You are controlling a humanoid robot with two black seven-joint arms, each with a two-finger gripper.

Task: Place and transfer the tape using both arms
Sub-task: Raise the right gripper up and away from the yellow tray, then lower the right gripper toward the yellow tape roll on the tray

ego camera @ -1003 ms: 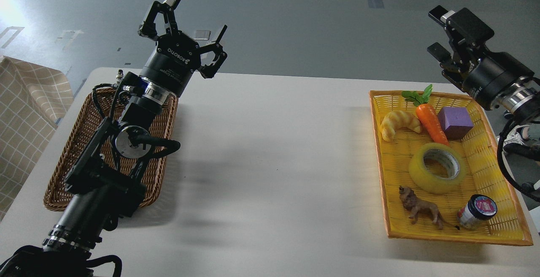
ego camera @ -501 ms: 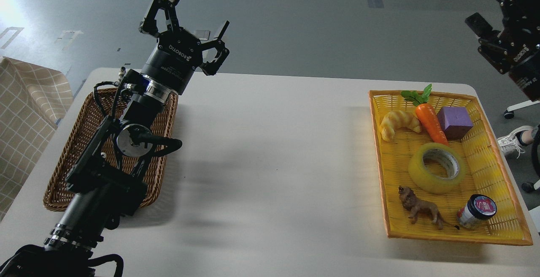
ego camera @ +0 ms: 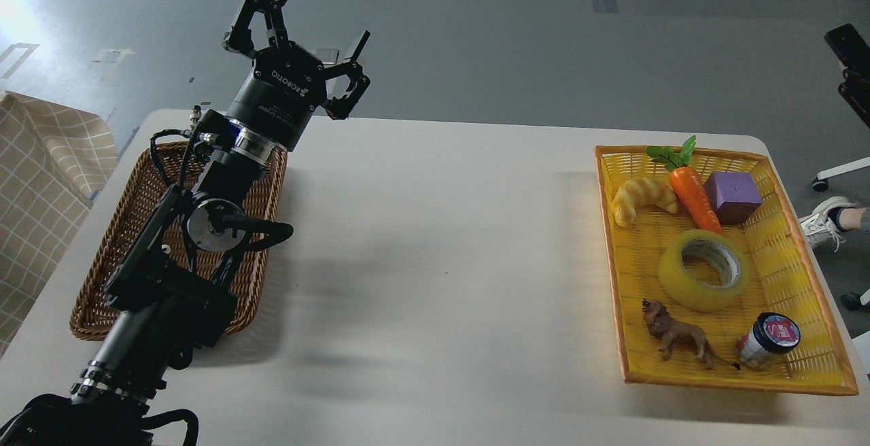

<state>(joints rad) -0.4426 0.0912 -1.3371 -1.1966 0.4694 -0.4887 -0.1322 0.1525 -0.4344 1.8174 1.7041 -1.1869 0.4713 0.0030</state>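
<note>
Right gripper (ego camera: 853,69) has withdrawn, jaws unreadable; left jaws wide; tape (ego camera: 704,270) flat, core upward.

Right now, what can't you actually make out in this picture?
- Right gripper: head view, cut off by the right edge; open or shut unknowable.
- Brown wicker basket: the left arm covers much of its inside.
- Jar label: too small to read.
- Tape core print: too small.
</note>
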